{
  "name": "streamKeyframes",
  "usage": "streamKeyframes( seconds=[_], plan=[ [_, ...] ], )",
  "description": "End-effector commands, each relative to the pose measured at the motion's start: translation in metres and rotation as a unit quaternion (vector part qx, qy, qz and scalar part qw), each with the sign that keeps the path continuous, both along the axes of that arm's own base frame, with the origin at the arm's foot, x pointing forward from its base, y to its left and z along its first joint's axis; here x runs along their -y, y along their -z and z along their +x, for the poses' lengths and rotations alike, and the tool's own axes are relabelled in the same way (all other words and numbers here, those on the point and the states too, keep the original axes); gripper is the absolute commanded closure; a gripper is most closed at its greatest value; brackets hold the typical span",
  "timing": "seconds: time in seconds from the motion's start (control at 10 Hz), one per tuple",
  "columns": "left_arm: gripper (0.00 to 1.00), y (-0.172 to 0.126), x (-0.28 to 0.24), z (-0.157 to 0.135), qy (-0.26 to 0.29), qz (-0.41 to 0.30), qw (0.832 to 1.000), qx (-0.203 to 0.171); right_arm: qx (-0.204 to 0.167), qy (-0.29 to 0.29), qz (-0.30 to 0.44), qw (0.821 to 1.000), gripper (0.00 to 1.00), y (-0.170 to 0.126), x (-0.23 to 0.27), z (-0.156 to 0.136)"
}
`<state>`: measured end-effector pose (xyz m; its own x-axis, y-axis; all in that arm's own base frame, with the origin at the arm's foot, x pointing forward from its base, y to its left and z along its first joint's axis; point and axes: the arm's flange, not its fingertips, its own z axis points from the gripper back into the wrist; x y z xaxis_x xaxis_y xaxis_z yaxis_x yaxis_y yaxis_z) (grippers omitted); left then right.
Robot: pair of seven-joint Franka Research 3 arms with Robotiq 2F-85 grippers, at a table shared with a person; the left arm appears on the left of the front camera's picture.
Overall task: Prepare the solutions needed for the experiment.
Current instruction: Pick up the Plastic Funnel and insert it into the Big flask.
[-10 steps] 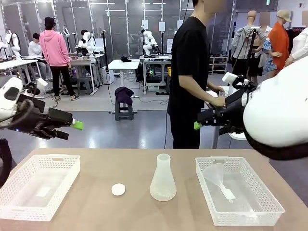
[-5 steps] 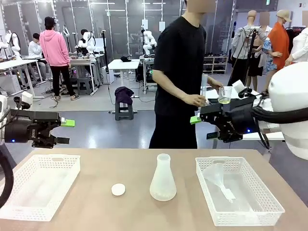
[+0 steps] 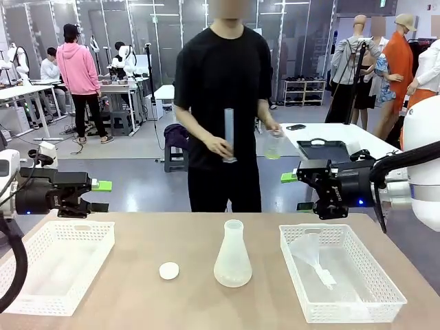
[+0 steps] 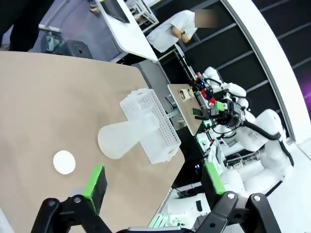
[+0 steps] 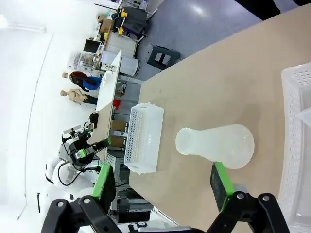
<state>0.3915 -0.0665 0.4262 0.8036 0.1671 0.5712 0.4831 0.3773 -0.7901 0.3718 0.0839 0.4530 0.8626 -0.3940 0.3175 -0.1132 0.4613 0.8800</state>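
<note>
Across the table a person holds a clear measuring cylinder (image 3: 229, 134) in one hand and a small beaker (image 3: 273, 144) in the other. The solutions (image 3: 273, 152) show as a pale yellow layer in that beaker. An empty frosted conical flask (image 3: 232, 256) (image 4: 124, 138) (image 5: 218, 144) stands upright mid-table. My left gripper (image 3: 98, 195) (image 4: 154, 182) hovers open above the table's far left edge. At the far right my right gripper (image 3: 294, 190) (image 5: 165, 182) hangs open too, with nothing between its fingers.
A white round cap (image 3: 169, 271) (image 4: 64, 161) lies left of the flask. A white basket (image 3: 41, 289) (image 5: 142, 138) sits at the left. Another basket (image 3: 357, 313) (image 4: 153, 126) at the right holds a clear funnel (image 3: 313, 258). Other people work at benches behind.
The person has turned from the side table and stepped to the middle, now facing me with cylinder and beaker. Both arms have swung and settled lower; both grippers stay open.
</note>
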Motion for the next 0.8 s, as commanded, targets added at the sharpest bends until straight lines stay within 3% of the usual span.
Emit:
streamKeyframes(
  seconds=[0.0,0.1,0.2,0.3,0.5,0.7],
  plan=[
    [0.0,-0.002,-0.004,0.0,-0.014,-0.005,1.0,-0.02,0.012,-0.007,-0.017,1.0,0.0,-0.008,-0.004,0.0],
    [0.0,0.0,0.0,0.0,0.0,0.0,1.0,0.0,0.012,-0.007,-0.017,1.0,0.0,-0.008,-0.004,0.0],
    [0.0,-0.002,0.003,0.001,0.029,-0.024,0.999,-0.002,0.003,-0.003,-0.003,1.0,0.0,-0.001,-0.002,0.0],
    [0.0,0.006,0.002,0.015,0.027,-0.031,0.999,-0.029,-0.015,-0.02,0.008,1.0,0.0,0.002,-0.005,0.005],
    [0.0,0.021,-0.009,0.037,0.077,-0.093,0.99,-0.07,-0.035,-0.028,0.038,0.998,0.0,0.005,-0.003,0.01],
    [0.0,0.029,-0.017,0.046,0.066,-0.093,0.989,-0.092,-0.054,-0.026,0.059,0.996,0.0,0.008,0.001,0.013]
  ],
)
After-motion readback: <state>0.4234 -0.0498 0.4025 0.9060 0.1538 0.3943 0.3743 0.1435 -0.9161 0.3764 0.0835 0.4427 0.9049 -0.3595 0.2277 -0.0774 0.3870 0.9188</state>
